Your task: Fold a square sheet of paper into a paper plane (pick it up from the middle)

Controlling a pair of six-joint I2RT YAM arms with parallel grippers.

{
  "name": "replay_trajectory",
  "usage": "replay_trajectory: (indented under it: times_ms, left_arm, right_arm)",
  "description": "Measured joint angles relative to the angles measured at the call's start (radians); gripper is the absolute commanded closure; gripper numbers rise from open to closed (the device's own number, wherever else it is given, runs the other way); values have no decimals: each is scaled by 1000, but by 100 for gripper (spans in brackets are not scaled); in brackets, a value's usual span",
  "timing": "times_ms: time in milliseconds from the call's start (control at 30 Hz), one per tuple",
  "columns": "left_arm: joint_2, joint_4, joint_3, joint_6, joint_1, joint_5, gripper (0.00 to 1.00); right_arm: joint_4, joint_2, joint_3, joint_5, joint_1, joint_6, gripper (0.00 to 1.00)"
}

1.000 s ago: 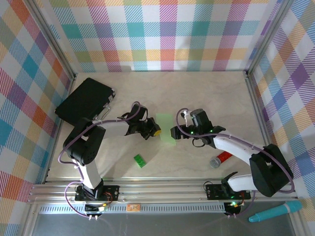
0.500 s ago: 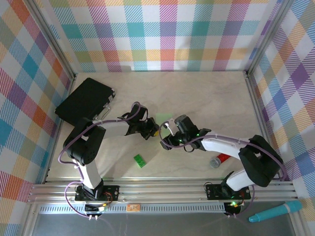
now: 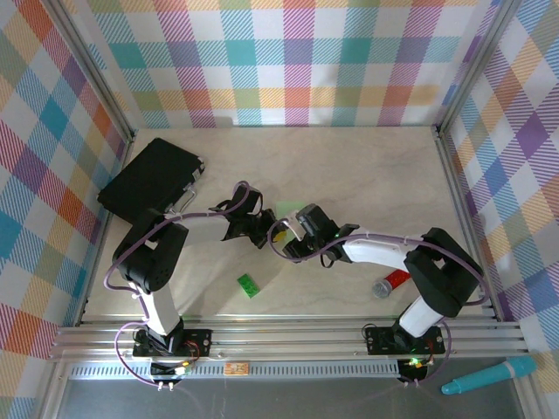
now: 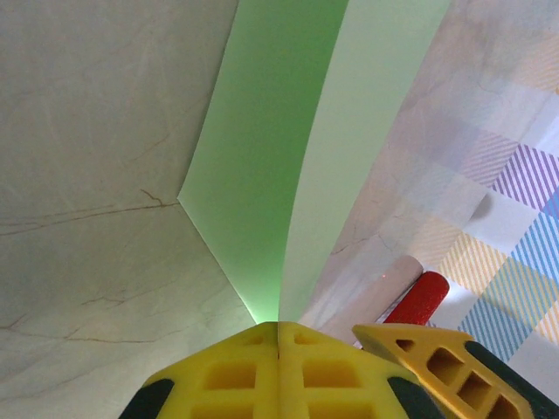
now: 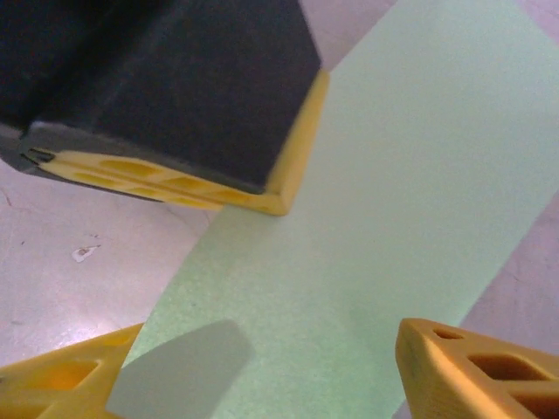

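The left end effector (image 4: 278, 330) clenched the square sheet of paper (image 4: 262, 175) mid-bench (image 3: 367, 166); the right end effector (image 5: 262, 375) hung released above it.

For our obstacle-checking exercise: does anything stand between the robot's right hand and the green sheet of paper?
Nothing visible does. The right hand hangs open right over the bare square sheet of paper. The left hand, shut on the sheet, sits close beside that spot, not in the path.
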Motion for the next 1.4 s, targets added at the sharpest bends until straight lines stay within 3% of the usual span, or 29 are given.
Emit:
replay_trajectory:
  times_ms: [200, 700, 933, 1133, 1267, 1400]
  left_arm:
    - [19, 0, 1, 0, -1, -2, 100]
    - [21, 0, 1, 0, -4, -2, 100]
    - [21, -1, 1, 0, -4, -3, 100]
    - [-9, -60, 1, 26, 21, -14, 73]
    - [-78, -142, 3, 80, 87, -35, 66]
    - [-98, -209, 61, 142, 118, -55, 66]
  right_arm:
    - [-10, -33, -7, 25, 0, -35, 50]
    - [-37, -19, -8, -39, 0, -53, 62]
    - [-37, 8, -8, -47, 0, -60, 77]
    - [-36, 10, -8, -71, 0, -61, 89]
    - [-36, 9, -8, -115, 0, -52, 91]
    - [-32, -5, -31, -173, 0, -25, 92]
